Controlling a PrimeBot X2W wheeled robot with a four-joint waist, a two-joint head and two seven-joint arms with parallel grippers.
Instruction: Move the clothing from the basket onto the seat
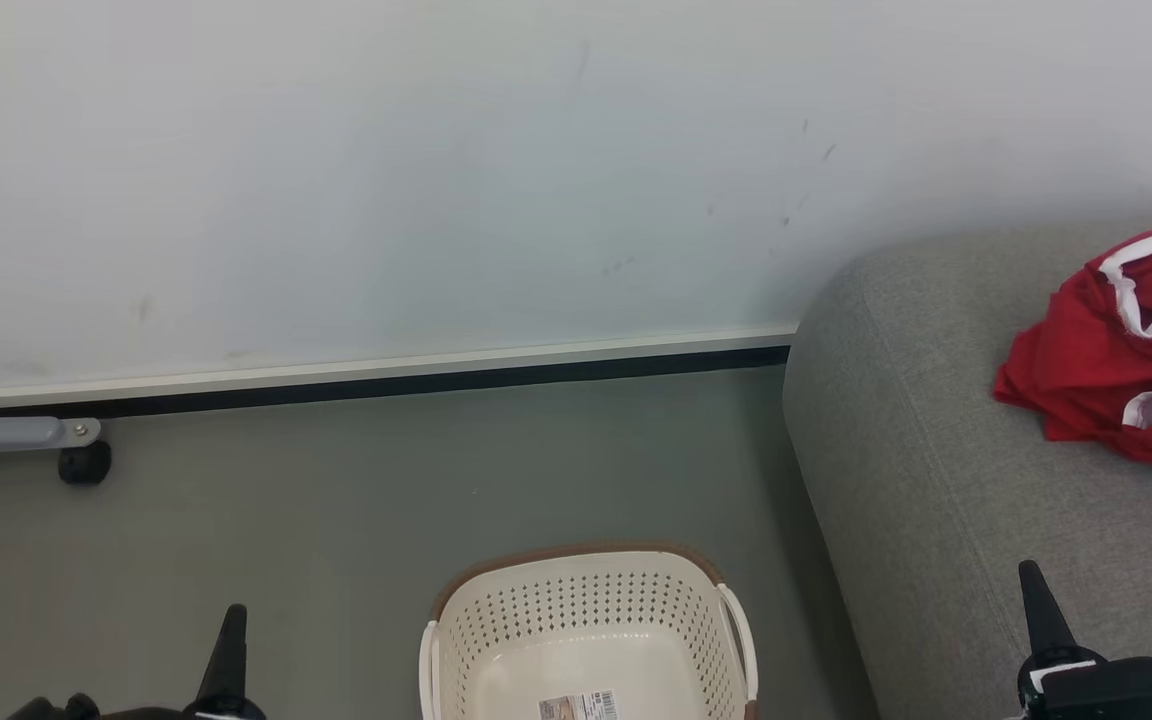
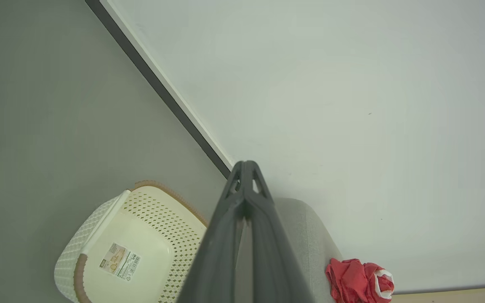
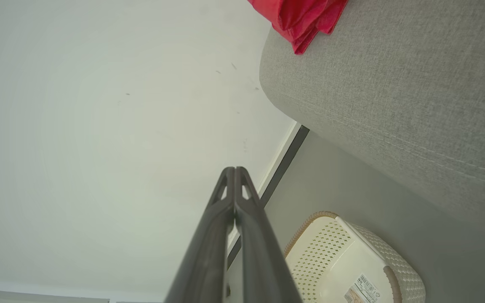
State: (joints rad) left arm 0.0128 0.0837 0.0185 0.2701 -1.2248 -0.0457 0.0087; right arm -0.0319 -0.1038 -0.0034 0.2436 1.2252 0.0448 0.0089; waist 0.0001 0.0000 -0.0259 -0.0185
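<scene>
One castor (image 1: pixel 84 463) stands left of basket (image 1: pixel 586 600), head view.

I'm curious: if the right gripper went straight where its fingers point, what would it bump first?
Probably the white wall; the right gripper points at it with nothing between, though depth is hard to judge.

The clothing (image 1: pixel 1111 370) lies on the seat (image 1: pixel 926 480), right of the basket (image 1: pixel 586 610).
</scene>
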